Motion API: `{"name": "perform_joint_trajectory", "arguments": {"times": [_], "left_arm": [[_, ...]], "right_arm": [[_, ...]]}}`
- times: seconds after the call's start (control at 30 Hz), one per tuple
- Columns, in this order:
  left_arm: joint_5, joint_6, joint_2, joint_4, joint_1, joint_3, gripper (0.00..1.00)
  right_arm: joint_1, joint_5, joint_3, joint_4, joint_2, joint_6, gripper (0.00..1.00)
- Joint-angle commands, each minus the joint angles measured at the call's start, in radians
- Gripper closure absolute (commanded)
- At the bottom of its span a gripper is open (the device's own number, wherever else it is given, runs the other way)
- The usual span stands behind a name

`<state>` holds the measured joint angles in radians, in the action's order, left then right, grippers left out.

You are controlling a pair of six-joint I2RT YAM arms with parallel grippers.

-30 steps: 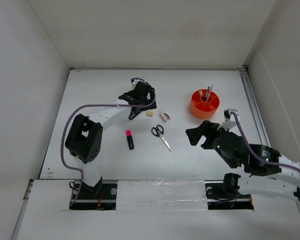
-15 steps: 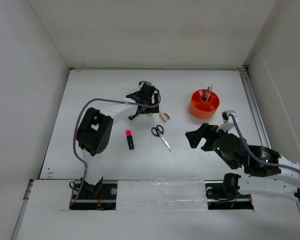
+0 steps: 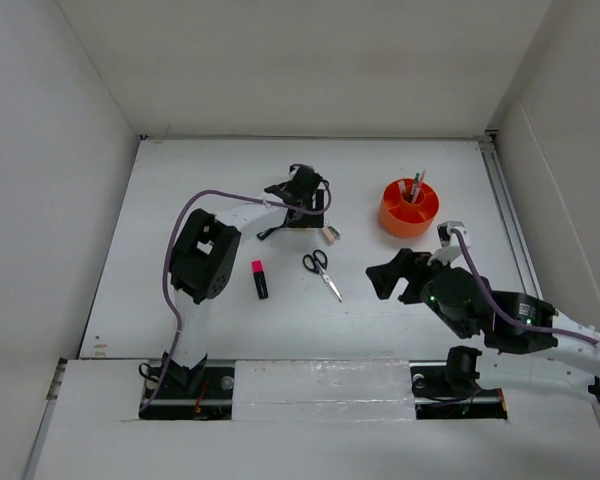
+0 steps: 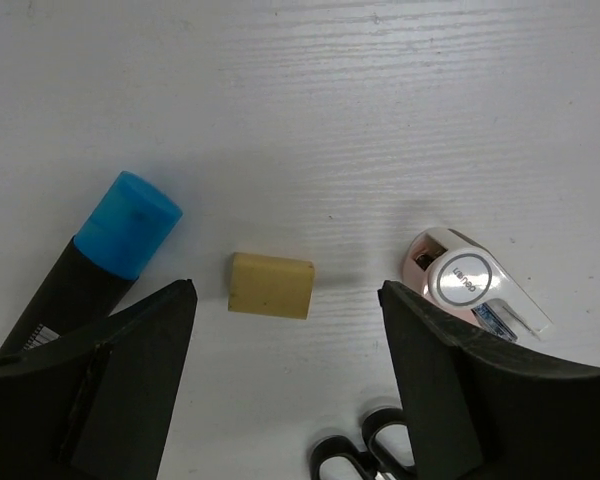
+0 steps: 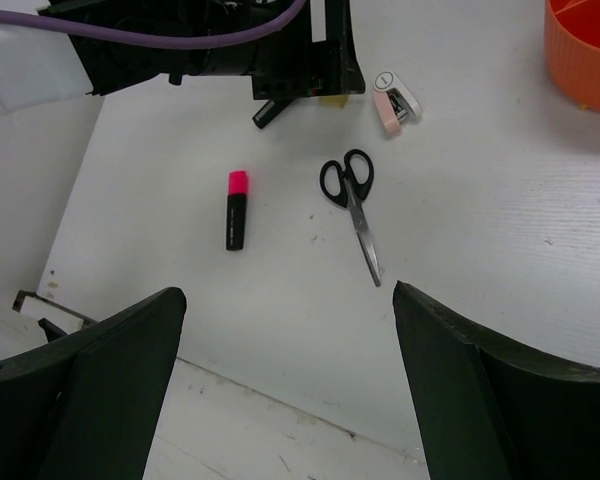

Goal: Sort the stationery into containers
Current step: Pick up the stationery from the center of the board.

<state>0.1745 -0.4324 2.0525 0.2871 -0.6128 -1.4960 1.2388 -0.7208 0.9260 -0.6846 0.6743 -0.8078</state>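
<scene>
One relation decides the coming move: the small cream eraser, a rectangular block lying flat on the white table, sits between the two fingers of the left gripper. It is a little nearer the finger on the left of the wrist view. Its long axis runs almost straight from one finger to the other, tilted only slightly. The jaws stand apart, wider than the eraser is long, and touch neither end, so nothing is held yet.

On either side lie neighbours (both close enough to matter). The blue-capped black marker is just beside one finger, and the small pinkish-beige piece with a white round face is just beside the other. The handles of the black-handled scissors are near the eraser too.

The right gripper hangs wide and empty well apart from the eraser, so the left arm is plainly the nearer one. The round orange plastic tub stands to the right of the eraser. A squeeze here would probably catch the eraser by its short ends. How high the fingers hang above the table I cannot tell.
</scene>
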Motion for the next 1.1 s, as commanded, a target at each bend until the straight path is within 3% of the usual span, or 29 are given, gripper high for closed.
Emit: {"name": "perform_joint_trajectory", "arguments": {"times": [0.0, 0.9, 1.07], "left_arm": [[0.023, 0.014, 0.017, 0.043, -0.004, -0.046, 0.30], [0.079, 0.023, 0.074, 0.084, -0.013, -0.073, 0.51], [0.060, 0.032, 0.083, 0.093, -0.013, -0.083, 0.61]], "right_arm": [[0.008, 0.011, -0.007, 0.046, -0.013, 0.013, 0.10], [0.008, 0.011, -0.035, 0.056, -0.051, 0.022, 0.11], [0.008, 0.011, -0.044, 0.056, -0.061, 0.022, 0.12]]}}
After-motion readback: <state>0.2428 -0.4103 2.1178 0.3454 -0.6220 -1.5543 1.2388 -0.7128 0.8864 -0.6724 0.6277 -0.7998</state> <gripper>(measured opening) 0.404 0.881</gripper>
